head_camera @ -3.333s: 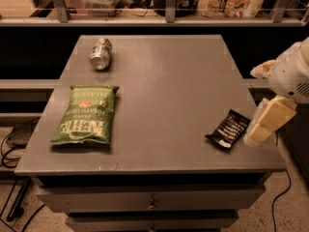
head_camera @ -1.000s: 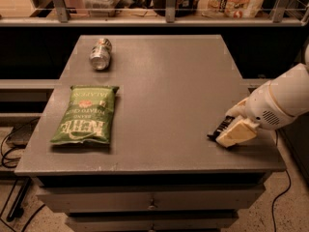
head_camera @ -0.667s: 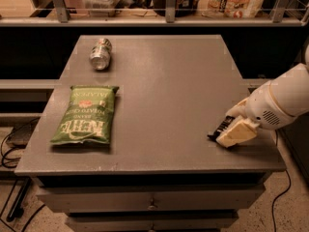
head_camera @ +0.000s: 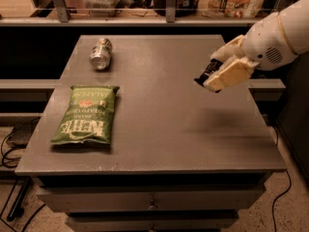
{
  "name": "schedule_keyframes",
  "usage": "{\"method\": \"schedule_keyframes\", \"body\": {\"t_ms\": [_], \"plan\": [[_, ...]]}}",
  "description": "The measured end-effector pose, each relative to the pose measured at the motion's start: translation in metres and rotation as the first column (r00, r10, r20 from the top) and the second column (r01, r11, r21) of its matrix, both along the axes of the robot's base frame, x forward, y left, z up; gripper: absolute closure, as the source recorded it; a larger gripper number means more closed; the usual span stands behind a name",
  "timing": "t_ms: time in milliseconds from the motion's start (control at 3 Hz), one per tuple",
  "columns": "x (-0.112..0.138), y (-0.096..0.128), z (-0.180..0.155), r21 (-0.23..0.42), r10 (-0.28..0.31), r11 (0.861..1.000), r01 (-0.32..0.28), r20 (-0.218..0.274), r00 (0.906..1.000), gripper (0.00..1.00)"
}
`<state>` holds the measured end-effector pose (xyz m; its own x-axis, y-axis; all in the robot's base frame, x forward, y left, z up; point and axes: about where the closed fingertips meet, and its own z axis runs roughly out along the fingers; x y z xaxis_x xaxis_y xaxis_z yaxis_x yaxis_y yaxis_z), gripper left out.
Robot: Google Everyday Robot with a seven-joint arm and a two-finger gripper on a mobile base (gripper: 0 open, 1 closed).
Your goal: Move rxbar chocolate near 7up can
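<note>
The rxbar chocolate (head_camera: 206,73), a small black wrapper, is held in my gripper (head_camera: 218,74) and lifted above the right side of the grey table (head_camera: 164,120). The gripper's cream fingers (head_camera: 229,74) are shut on the bar, hiding most of it. The white arm comes in from the upper right. The 7up can (head_camera: 100,53), silvery with green and red marks, lies on its side at the table's far left, well apart from the gripper.
A large green chip bag (head_camera: 87,114) lies flat on the left side of the table. A shelf (head_camera: 145,18) with containers runs behind the table. Drawers (head_camera: 152,204) sit under the tabletop. Cables lie on the floor at both sides.
The gripper, which was down on the bar near the table's right front edge, has lifted it off the surface and moved it up and farther back.
</note>
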<state>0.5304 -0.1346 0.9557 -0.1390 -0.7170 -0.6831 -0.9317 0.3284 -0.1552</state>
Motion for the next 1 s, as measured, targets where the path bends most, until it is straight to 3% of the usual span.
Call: {"method": "schedule_keyframes", "body": {"t_ms": [333,667,1000], "plan": [[-0.001,0.001,-0.001,-0.001,0.001,1.000,-0.001,-0.003,1.0000,1.00],[0.019,0.023,-0.007,0.058,-0.009,0.998,0.009,0.011,0.9999,1.00],[0.055,0.074,-0.012,0.145,0.015,0.989,-0.022,0.048,0.9987,1.00]]}}
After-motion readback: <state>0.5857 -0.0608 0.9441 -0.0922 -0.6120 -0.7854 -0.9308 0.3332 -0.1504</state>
